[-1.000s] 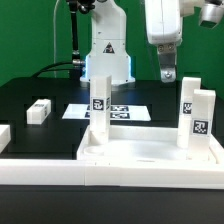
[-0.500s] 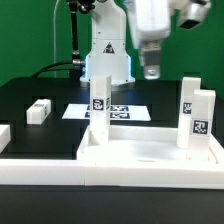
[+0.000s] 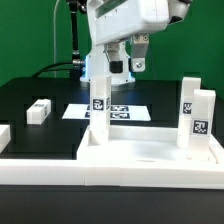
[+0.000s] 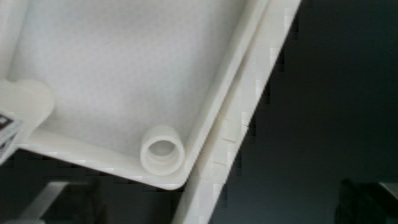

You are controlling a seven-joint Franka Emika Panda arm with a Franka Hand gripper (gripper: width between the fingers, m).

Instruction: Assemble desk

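The hand (image 3: 137, 66) hangs spread wide and empty, touching nothing, above the black surface (image 3: 40, 92). The desk panel (image 3: 150, 157) lies at the front, three tagged legs (image 3: 99, 102) upright on it.

Gripper (image 3: 134, 66) toward exterior view's left, toward tagged leg (image 3: 195, 113).

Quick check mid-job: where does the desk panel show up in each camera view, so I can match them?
Exterior view: the desk panel lies in the foreground, right of centre, with three legs standing on it.
Wrist view: the panel's rimmed inside fills the upper left of the picture, seen close from above.
Shared landmark: probably the panel's raised rim; the round corner socket shows clearly only at the wrist.
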